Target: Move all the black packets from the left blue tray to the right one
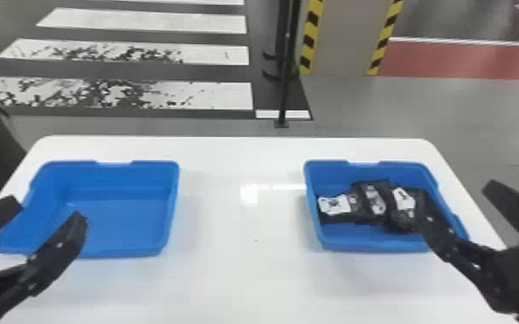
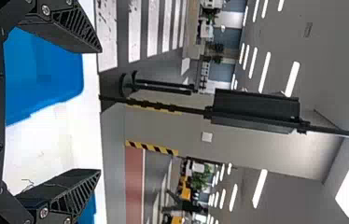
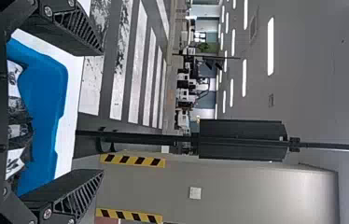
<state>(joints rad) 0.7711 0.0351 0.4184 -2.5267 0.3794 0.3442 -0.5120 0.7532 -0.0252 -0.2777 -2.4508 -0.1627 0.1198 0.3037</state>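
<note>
The black packets (image 1: 373, 202) lie bunched in the right blue tray (image 1: 375, 247), set apart from the left blue tray (image 1: 112, 219) on a glossy white table (image 1: 237, 275) with rounded far corners. Both the left gripper (image 1: 50, 209) and right gripper (image 1: 456, 197) stand wide open, holding nothing. Beyond are a worn white-striped crosswalk (image 1: 211, 95), black pole (image 1: 285, 90), yellow-and-black-edged pillar (image 1: 345, 38) and red floor band (image 1: 465, 60).
</note>
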